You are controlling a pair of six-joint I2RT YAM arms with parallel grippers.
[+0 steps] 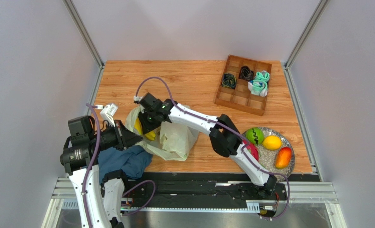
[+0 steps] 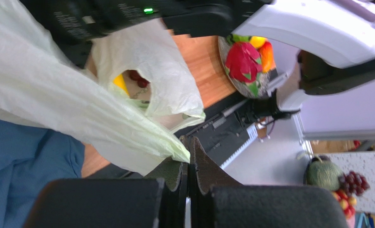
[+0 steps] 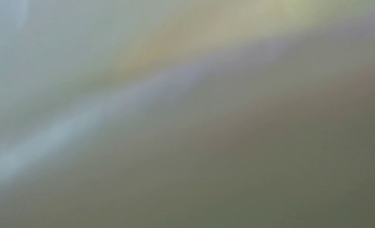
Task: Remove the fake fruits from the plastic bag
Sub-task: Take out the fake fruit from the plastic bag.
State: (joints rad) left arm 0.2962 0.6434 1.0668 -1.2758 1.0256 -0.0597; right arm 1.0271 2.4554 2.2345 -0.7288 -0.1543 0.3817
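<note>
The pale yellow-green plastic bag point(image 1: 175, 140) lies crumpled at the table's left-centre. My left gripper point(image 2: 188, 156) is shut on a fold of the bag's edge point(image 2: 175, 151) and holds its mouth up. My right gripper point(image 1: 149, 124) is pushed into the bag mouth, its fingers hidden by plastic. The right wrist view shows only blurred plastic. Yellow bananas point(image 1: 139, 128) sit at the mouth. In the left wrist view, a yellow fruit point(image 2: 120, 81) and dark grapes point(image 2: 138, 78) show inside the bag.
A metal plate point(image 1: 289, 145) at the right holds a small watermelon point(image 1: 255, 136), a lemon point(image 1: 272, 142), an orange fruit point(image 1: 283, 157) and a pink dragon fruit point(image 1: 253, 152). A wooden divided tray point(image 1: 237, 97) with socks stands at the back. A blue cloth point(image 1: 125, 161) lies by the left arm.
</note>
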